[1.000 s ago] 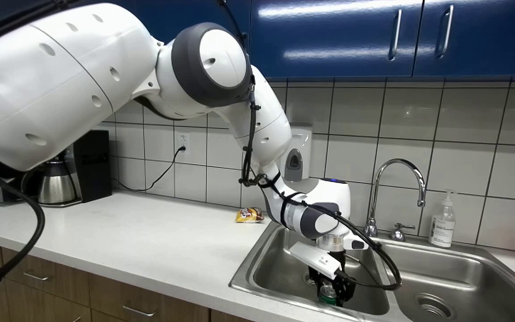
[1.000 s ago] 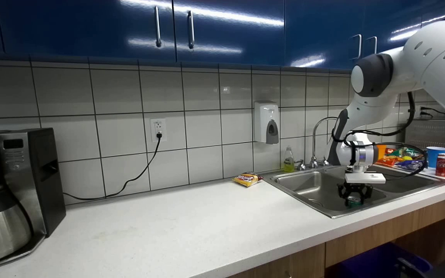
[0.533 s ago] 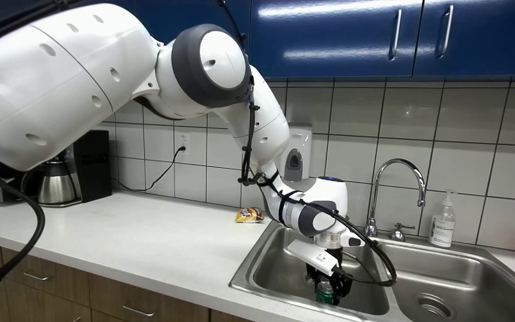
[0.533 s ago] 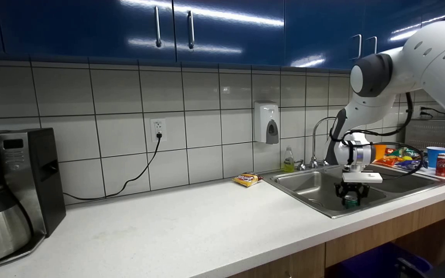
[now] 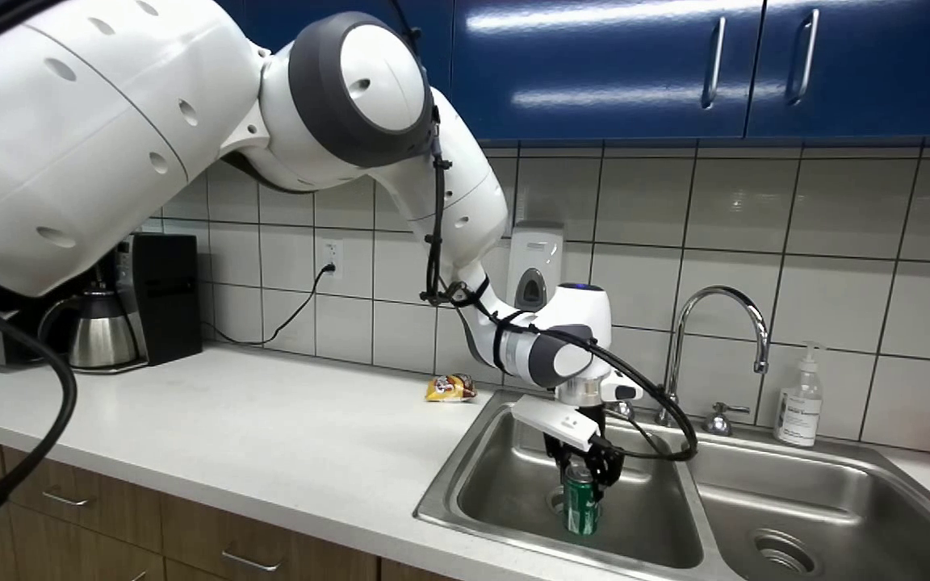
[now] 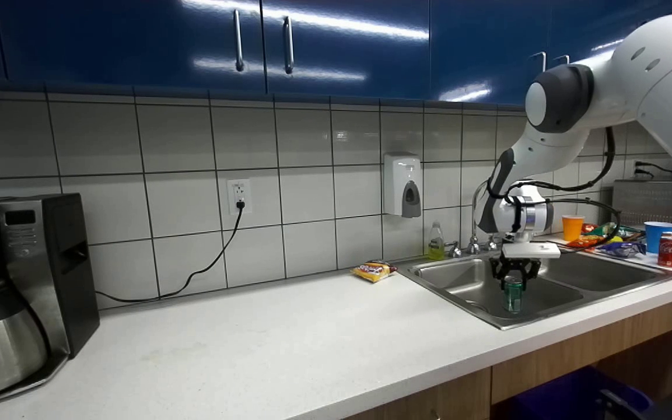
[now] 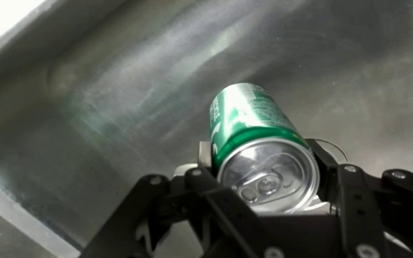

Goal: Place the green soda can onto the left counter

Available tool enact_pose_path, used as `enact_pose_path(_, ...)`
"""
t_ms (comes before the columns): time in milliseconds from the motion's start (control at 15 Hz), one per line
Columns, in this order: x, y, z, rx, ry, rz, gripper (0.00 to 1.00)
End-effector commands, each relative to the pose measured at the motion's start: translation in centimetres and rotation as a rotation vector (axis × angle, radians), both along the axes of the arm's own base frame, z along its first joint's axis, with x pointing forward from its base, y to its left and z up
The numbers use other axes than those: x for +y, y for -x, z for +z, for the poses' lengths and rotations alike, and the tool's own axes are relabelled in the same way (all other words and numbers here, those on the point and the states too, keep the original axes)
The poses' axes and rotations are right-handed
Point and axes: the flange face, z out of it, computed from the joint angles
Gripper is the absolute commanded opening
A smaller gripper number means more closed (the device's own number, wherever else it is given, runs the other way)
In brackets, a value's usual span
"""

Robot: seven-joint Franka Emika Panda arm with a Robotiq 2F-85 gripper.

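Note:
The green soda can (image 5: 580, 507) is between the fingers of my gripper (image 5: 583, 482), upright, over the left basin of the steel sink (image 5: 438, 502). The can (image 6: 513, 297) and gripper (image 6: 514, 280) also show in an exterior view. In the wrist view the fingers (image 7: 261, 152) press on both sides of the can (image 7: 251, 111) near its silvery top, and the basin floor lies below. The left counter (image 5: 287, 440) is the off-white slab to the left of the sink; it also shows in an exterior view (image 6: 242, 356).
A yellow snack bag (image 5: 450, 388) lies on the counter by the sink's back corner. A coffee maker (image 6: 50, 280) stands at the counter's far left. The faucet (image 5: 679, 347) and a pump bottle (image 5: 800, 403) stand behind the sink. A red can (image 6: 669, 251) stands beyond it.
My gripper has risen with the green can and shifted a little left in both exterior views. More of the can now shows above the sink's front rim.

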Motion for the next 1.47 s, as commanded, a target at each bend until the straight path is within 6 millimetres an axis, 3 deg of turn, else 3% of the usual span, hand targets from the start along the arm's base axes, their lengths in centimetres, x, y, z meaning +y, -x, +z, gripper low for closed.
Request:
enact_pose_path(0,1.6,-0.2,4.6,-0.027,0.015,0.012,0.38)
enact_pose_path(267,3.4,-0.2,8.0,-0.048,0.023,0.05,0.38)
enact_pose_path(667,8.4,1.2,12.1,-0.063,0.0,0.14,0.38)
enact_pose_path(1067,14.4,3.3,14.3,-0.048,-0.045,0.23,0.38)
enact_pose_path(1400,19.4,4.2,14.5,-0.013,-0.08,0.324,0.38)
